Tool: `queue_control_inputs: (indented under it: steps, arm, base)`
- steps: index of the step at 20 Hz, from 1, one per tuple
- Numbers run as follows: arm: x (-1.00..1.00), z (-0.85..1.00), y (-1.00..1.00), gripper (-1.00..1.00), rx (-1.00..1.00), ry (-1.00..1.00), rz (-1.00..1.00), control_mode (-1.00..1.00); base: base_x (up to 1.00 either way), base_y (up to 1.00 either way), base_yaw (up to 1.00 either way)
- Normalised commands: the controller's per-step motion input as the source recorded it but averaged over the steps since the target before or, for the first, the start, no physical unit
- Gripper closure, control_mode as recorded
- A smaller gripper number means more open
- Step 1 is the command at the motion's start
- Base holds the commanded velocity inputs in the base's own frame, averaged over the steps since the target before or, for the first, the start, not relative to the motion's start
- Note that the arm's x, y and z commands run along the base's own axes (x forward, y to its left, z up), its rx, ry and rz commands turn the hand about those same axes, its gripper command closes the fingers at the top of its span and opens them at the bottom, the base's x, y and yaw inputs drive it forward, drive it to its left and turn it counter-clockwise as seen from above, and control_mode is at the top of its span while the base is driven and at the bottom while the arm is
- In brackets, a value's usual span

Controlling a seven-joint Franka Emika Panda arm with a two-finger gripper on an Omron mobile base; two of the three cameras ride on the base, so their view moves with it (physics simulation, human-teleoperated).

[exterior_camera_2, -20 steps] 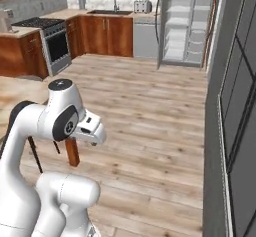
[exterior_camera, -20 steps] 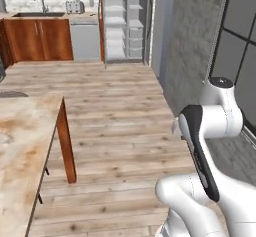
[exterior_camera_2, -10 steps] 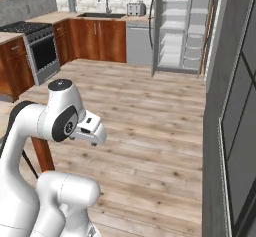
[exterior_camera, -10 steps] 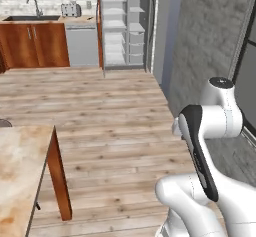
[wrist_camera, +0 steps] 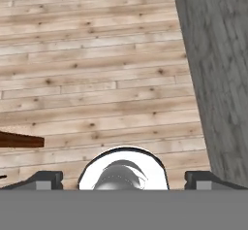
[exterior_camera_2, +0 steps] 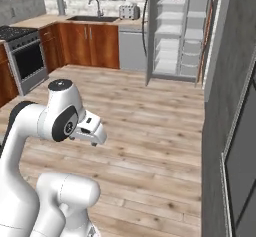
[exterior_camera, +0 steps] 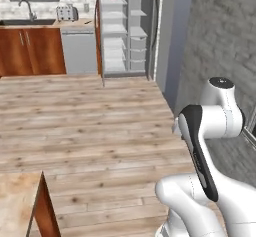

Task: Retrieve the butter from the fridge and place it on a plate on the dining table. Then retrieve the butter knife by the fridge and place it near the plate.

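Observation:
The fridge (exterior_camera: 122,31) stands open across the wooden floor, its pale shelves (exterior_camera_2: 172,31) bare apart from a small dark item on the top one. A corner of the dining table (exterior_camera: 15,208) with its reddish leg (exterior_camera: 45,211) shows at the lower left. My gripper (wrist_camera: 124,179) is open and holds nothing. It hangs over the floor, tucked close to the arm, far from the fridge. The plate is out of view.
Left of the fridge are a grey dishwasher front (exterior_camera: 80,51), wooden cabinets with a sink and a toaster (exterior_camera: 66,13), and a stove (exterior_camera_2: 25,56). A grey wall (exterior_camera: 215,46) runs along the right. Bare floor (exterior_camera_2: 150,116) lies between me and the fridge.
The whole picture has shifted as the base moved. The fridge now looks larger and nearer, and the dining table has slid off to the lower left. The gripper is still open.

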Motion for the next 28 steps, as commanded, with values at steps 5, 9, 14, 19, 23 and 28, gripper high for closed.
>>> queue_control_inputs:
  steps: [5, 9, 14, 19, 23, 28]
  arm:
    - [0.0, 0.0, 0.0, -1.0, 0.0, 0.0, 0.0, 1.0]
    - [0.0, 0.0, 0.0, -1.0, 0.0, 0.0, 0.0, 1.0]
    - [0.0, 0.0, 0.0, -1.0, 0.0, 0.0, 0.0, 1.0]
    - [0.0, 0.0, 0.0, -1.0, 0.0, 0.0, 0.0, 1.0]
    - [0.0, 0.0, 0.0, -1.0, 0.0, 0.0, 0.0, 1.0]
    - [0.0, 0.0, 0.0, -1.0, 0.0, 0.0, 0.0, 1.0]
  base:
    - [1.0, 0.22, -0.07]
    - [1.0, 0.36, -0.1]
    - [1.0, 0.33, -0.11]
    - [1.0, 0.17, -0.02]
    - [1.0, 0.11, 0.04]
    - [1.0, 0.42, 0.04]
